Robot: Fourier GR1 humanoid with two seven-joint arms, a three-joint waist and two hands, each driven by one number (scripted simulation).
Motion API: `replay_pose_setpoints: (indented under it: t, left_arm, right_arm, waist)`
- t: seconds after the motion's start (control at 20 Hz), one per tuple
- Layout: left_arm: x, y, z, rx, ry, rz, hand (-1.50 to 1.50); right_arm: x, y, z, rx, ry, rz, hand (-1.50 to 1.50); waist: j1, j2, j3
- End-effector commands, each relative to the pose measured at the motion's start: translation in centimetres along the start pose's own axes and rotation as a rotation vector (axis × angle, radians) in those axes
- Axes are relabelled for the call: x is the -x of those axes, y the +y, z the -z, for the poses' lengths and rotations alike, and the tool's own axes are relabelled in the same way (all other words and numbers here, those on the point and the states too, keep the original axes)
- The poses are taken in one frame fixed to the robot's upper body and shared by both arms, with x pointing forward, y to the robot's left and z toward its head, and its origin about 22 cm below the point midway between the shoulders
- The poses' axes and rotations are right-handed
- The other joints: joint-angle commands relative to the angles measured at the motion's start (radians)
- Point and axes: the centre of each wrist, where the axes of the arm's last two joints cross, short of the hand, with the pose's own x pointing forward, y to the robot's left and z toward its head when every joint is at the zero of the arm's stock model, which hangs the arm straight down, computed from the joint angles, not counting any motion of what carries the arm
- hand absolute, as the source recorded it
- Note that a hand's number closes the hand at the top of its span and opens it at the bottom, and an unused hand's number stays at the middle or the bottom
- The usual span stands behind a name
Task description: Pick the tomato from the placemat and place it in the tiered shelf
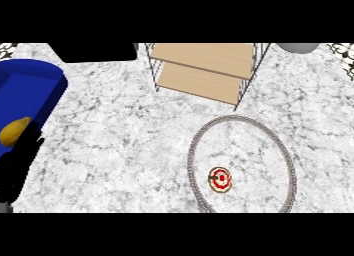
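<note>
- Head view, nearest first: my left hand point(14, 165) shows as a dark shape at the lower left edge, over the near end of a blue tray point(32, 80). I cannot tell how its fingers are set; they merge into one black mass.
- My right hand is out of sight, so I can say nothing of it.
- The tomato point(220, 179) lies on the near part of the round placemat point(283, 145), well inside its braided rim and towards its left side, well apart from my left hand.
- It shows red with a pale ring and a dark stem spot facing up. It looks small and flattish from above.
- I judge it light, round and smooth-skinned, so likely to roll or slip, and soft enough to bruise if squeezed hard.
- I would take it from above across its widest part, fingers on opposite sides, clear of the stem.
- A yellow fruit point(16, 130) lies in the blue tray, just beside my left hand; not my concern.
- Further off stands the shelf point(202, 65), wire-framed with two wooden tiers, beyond the placemat and apart from it.
- A black box point(91, 51) and a grey round thing point(298, 47) sit at the far edge of the surface point(121, 135).
</note>
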Motion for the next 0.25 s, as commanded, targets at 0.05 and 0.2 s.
replay_pose_setpoints:
  t: [0.05, 0.2]
  left_arm:
    - [1.0, 1.9, -0.3, -0.037, 0.020, -0.005, 0.00]
    - [0.9, 0.7, -0.7, -0.034, 0.013, 0.003, 0.00]
  right_arm:
    - [1.4, -6.6, -1.7, -0.039, 0.071, -0.114, -1.50]
    - [1.9, -10.7, -2.1, -0.010, 0.054, -0.089, -1.50]
  waist:
    - [-0.033, -0.008, 0.000]
    - [-0.046, -0.013, 0.002]
